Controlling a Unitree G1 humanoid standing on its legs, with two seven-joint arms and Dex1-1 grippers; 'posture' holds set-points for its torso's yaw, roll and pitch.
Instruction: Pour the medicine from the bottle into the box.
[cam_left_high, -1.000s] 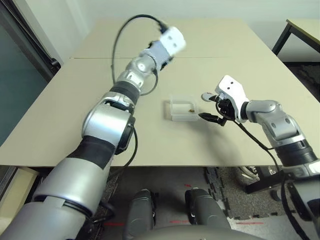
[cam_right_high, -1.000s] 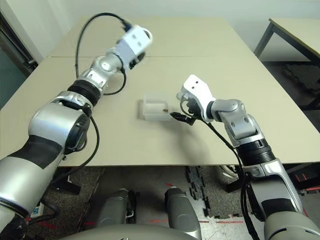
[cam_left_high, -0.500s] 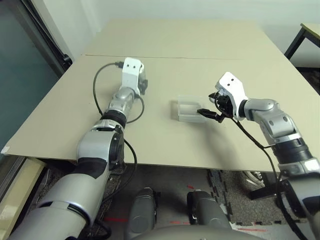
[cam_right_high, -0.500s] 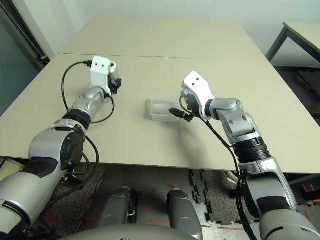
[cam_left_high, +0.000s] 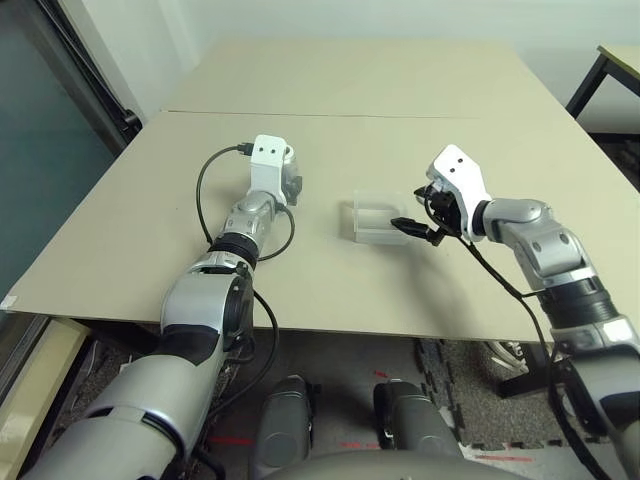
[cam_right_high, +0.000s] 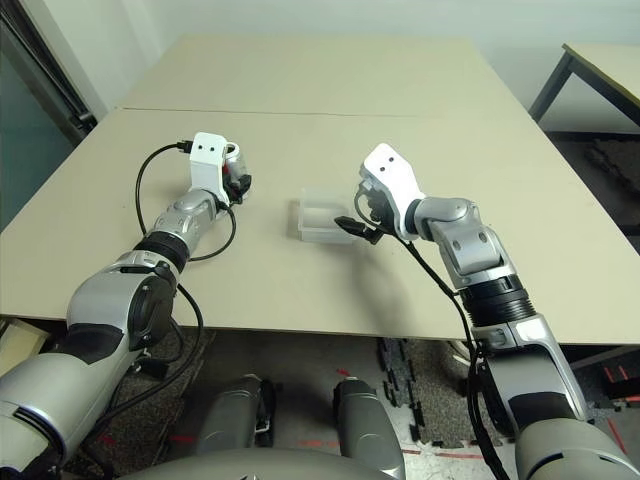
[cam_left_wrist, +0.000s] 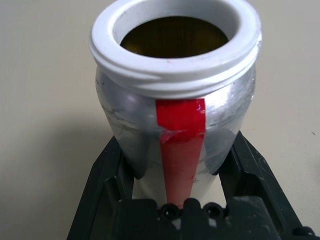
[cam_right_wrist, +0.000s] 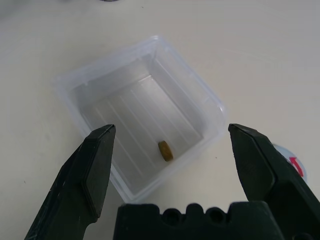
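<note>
One pill-bearing box (cam_right_wrist: 140, 120) between right pincer (cam_right_wrist: 170, 165) fingers

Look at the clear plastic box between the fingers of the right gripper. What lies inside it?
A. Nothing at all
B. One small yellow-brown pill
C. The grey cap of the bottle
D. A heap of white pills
B. The right wrist view shows a single small yellow-brown pill lying on the ribbed floor of the box, with nothing else in it.

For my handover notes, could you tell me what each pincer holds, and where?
Left pincer clamps the bottle by its lower body; right pincer holds nothing.
</note>
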